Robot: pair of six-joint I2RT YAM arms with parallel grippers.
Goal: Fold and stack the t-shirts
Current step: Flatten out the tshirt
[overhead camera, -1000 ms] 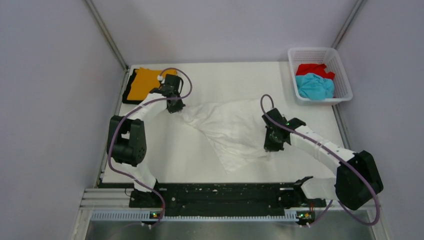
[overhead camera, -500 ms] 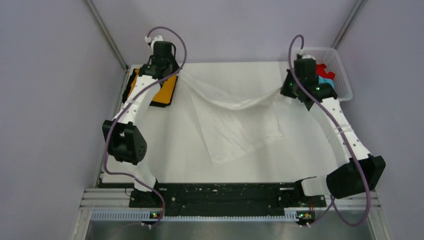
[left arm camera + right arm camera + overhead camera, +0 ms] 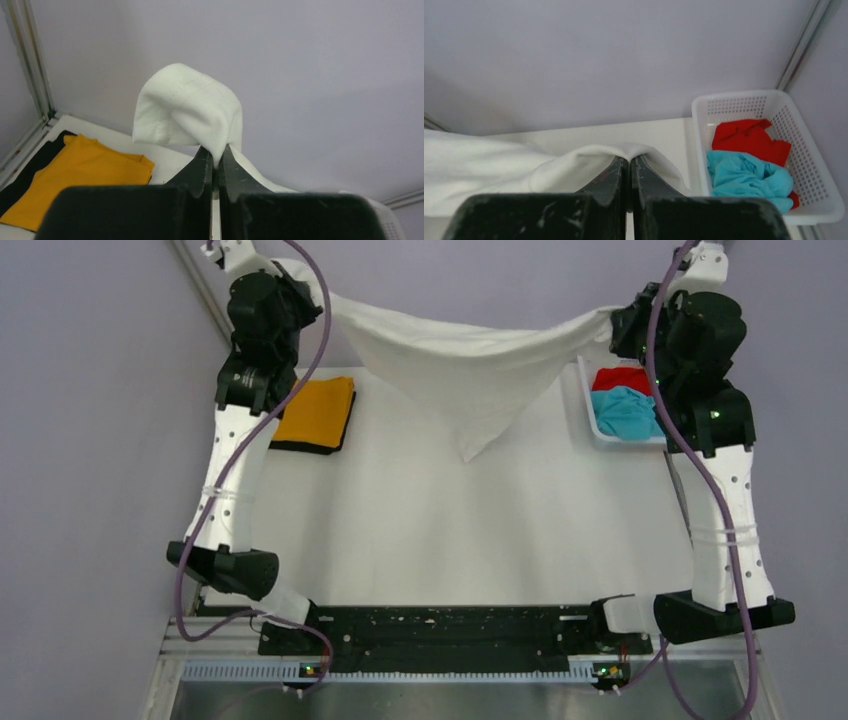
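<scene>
- White soft cloth t-shirt (image 3: 470, 370) with short sleeves hangs in the air over the far half of the table, stretched between the two grippers. It sags in the middle and one tip points down. I cannot tell whether this tip touches the table.
- Nearest, a black metal rail (image 3: 440, 625) along the near edge carries the bases of both arms.
- Beyond it lies the flat white table (image 3: 450, 530).
- The white-and-black left arm (image 3: 230, 480) and the right arm (image 3: 735, 510) stand up steeply at the two sides and reach toward the far wall.
- At the far left of the table a folded orange t-shirt (image 3: 318, 408) lies flat on a folded black t-shirt (image 3: 22, 172). The black one shows as a border at the near and left edges.
- At the far right stands a white plastic lattice basket (image 3: 816, 175). Inside it a crumpled teal t-shirt (image 3: 625, 412) lies on the near side and a crumpled red t-shirt (image 3: 622, 378) behind it, the two touching.
- The left gripper (image 3: 215, 156), high at the far left, has its dark fingers pressed together on a bunched corner of the white t-shirt. A puff of cloth with a stitched seam stands above the tips.
- The right gripper (image 3: 629, 162), high at the far right, is closed on a fold of the same shirt's edge. From there the cloth runs away to the left.
- Behind everything is a plain pale lilac wall (image 3: 310, 60).
</scene>
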